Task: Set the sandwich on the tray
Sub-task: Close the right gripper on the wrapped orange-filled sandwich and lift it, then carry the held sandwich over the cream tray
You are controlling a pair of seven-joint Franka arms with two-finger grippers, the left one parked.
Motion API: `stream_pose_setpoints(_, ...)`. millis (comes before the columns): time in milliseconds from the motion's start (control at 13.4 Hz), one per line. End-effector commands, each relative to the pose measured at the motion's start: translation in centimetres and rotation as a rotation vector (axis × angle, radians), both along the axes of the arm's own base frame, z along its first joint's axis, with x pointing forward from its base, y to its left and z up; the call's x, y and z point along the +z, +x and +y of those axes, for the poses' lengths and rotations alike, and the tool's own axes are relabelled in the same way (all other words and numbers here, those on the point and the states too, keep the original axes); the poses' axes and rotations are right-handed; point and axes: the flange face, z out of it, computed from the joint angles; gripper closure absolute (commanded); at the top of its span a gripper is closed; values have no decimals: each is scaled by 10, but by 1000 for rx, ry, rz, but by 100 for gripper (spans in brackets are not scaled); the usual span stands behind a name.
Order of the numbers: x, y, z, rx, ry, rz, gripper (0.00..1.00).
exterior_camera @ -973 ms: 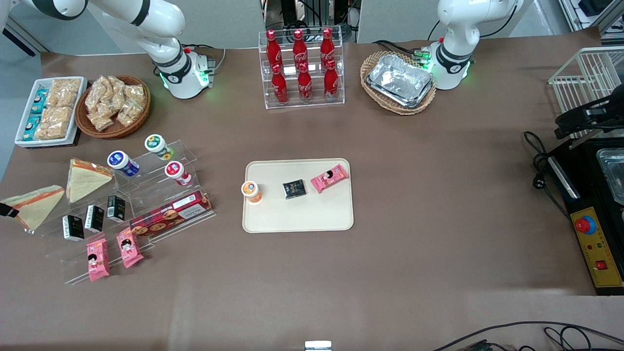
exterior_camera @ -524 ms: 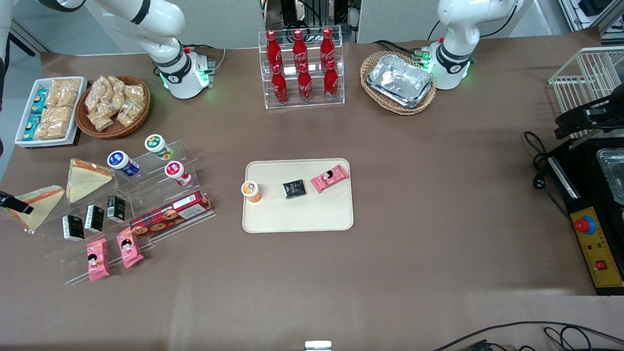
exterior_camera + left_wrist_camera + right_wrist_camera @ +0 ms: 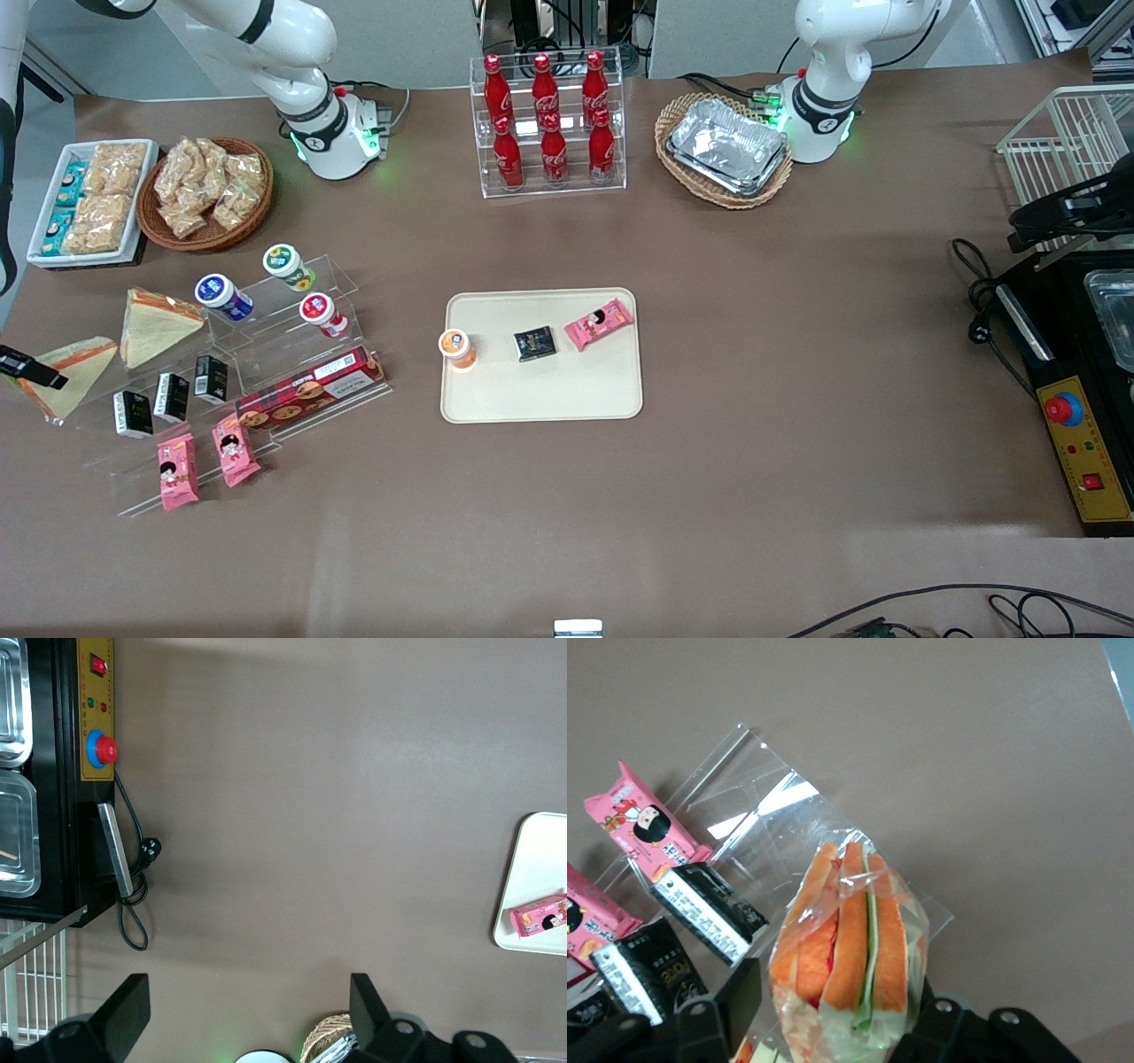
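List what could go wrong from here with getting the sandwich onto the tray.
The gripper straddles the sandwich in loose clear wrap, so it may pinch film and slip. The acrylic stand and second sandwich sit close and could be knocked. The tray already holds a cup and two packets.

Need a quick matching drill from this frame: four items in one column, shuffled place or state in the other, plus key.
Items
1. clear-wrapped triangular sandwich
2. orange-lidded cup
3. silver foil trays
4. right arm's gripper

Place or state
A. stacked in a wicker basket
B. on the cream-beige rectangular tray, at its edge toward the working arm's end
C. at the working arm's end of the table, open around the wedge
D. standing between two open fingers, beside the clear acrylic shelf

Pairs: 1-D, 2-B, 3-A, 4-C
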Motion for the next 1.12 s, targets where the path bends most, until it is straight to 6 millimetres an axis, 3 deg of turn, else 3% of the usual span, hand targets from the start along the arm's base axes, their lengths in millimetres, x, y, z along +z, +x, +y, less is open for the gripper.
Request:
stream_pose_setpoints(0, 3, -6, 0, -7, 13, -27, 84)
stream_pose_setpoints(75, 4, -5, 0, -6, 12, -28, 100)
stream_pose_setpoints(449, 9, -1, 3, -4, 19, -23, 100)
stream_pose_setpoints(823, 62, 18, 22, 19, 81, 14, 100)
stream_pose_setpoints(1048, 96, 36, 51, 74, 88, 26, 100)
